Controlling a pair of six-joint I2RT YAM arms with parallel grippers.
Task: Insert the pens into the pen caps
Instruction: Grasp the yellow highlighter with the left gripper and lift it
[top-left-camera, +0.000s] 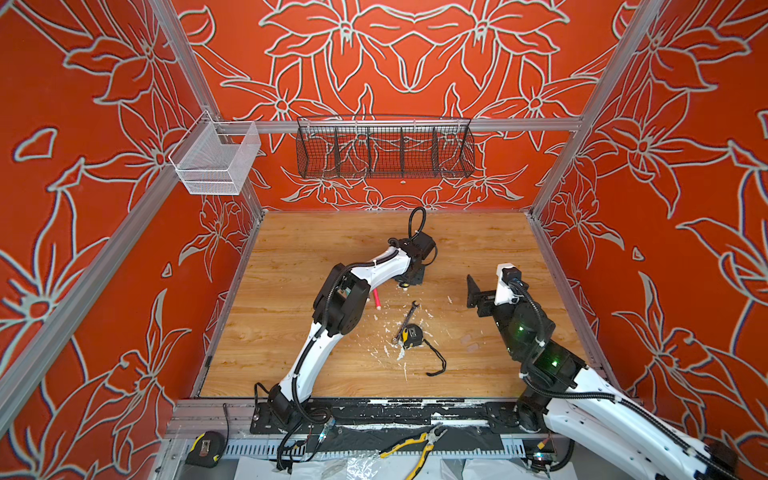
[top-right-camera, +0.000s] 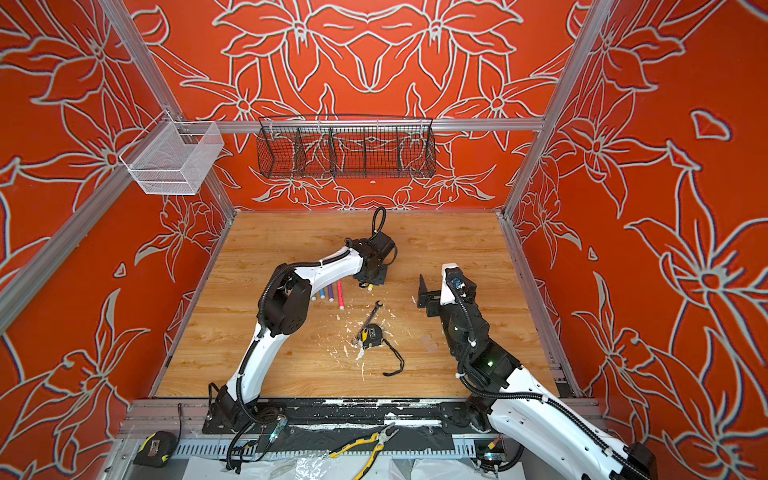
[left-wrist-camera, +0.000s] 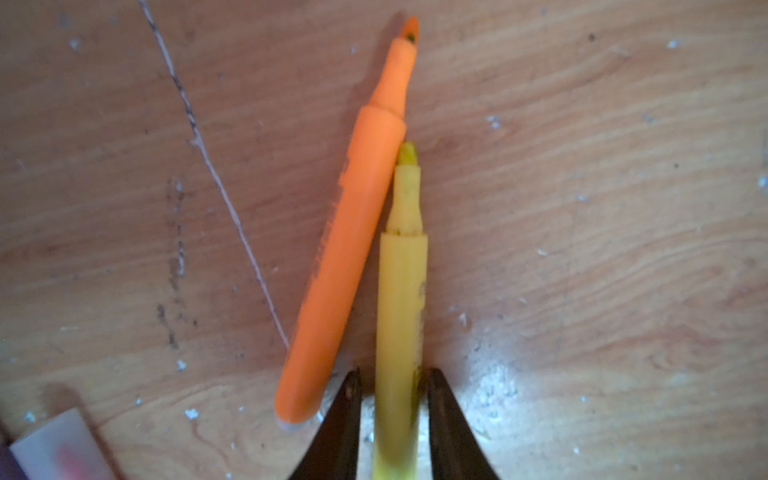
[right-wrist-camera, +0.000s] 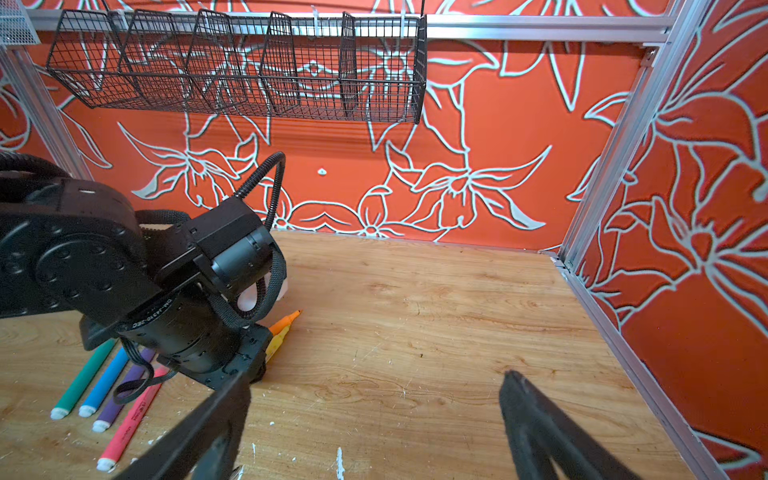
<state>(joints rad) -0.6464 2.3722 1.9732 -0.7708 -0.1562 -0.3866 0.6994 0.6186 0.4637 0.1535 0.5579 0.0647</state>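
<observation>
1. My left gripper (left-wrist-camera: 393, 374) closely brackets the yellow pen (left-wrist-camera: 401, 299) lying on the table (left-wrist-camera: 582, 208); whether it pinches, I cannot tell.
2. My right gripper (right-wrist-camera: 376, 376) stands spread, empty.
3. Risk: the orange pen (left-wrist-camera: 353, 232) touches it; a lift may drag both.

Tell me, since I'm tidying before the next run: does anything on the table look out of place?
Yes: a wrench and a yellow tape measure lie on the table among white flecks, unrelated to the pens.

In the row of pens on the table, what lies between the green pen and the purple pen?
The blue pen lies between the green pen and the purple pen, parallel to both; the right wrist view shows it plainly.
</observation>
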